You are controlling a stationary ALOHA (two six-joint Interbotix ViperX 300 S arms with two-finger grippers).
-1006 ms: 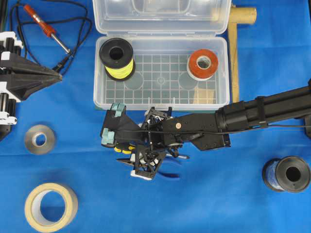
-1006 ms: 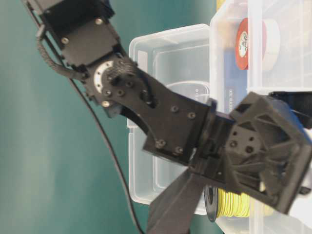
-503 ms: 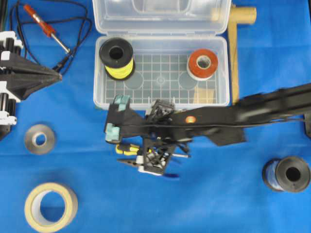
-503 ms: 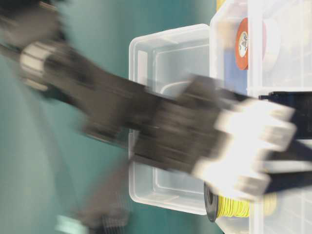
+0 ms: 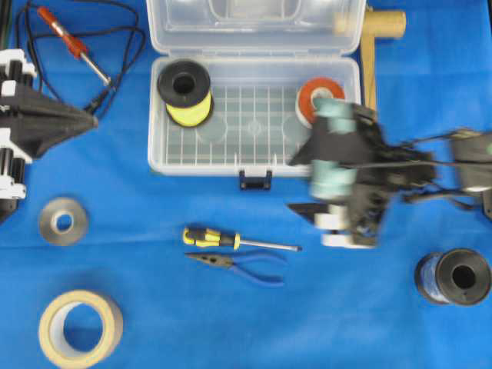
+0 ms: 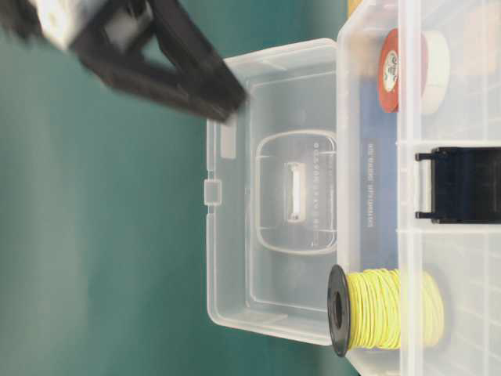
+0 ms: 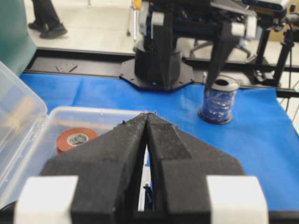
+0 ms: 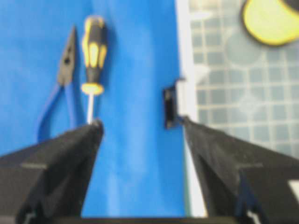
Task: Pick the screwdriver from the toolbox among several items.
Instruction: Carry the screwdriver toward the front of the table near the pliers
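Overhead view: nearest us, at six o'clock on the blue cloth surface [image 5: 115, 231], we see the small screwdriver with a yellow-and-black handle and thin silver shaft [image 5: 231, 241], lying flat just beside blue-handled needle-nose pliers [image 5: 242, 266]. At three o'clock hovers our blurred right gripper [image 5: 338, 181], fingers spread wide and holding nothing. At nine o'clock our left gripper [image 5: 91, 121] has its fingers pressed together. Farthest, at twelve o'clock, sits the clear plastic toolbox [image 5: 157, 154], lid open, holding a yellow wire spool [image 5: 185, 94] and orange-and-white tape roll [image 5: 311, 96].
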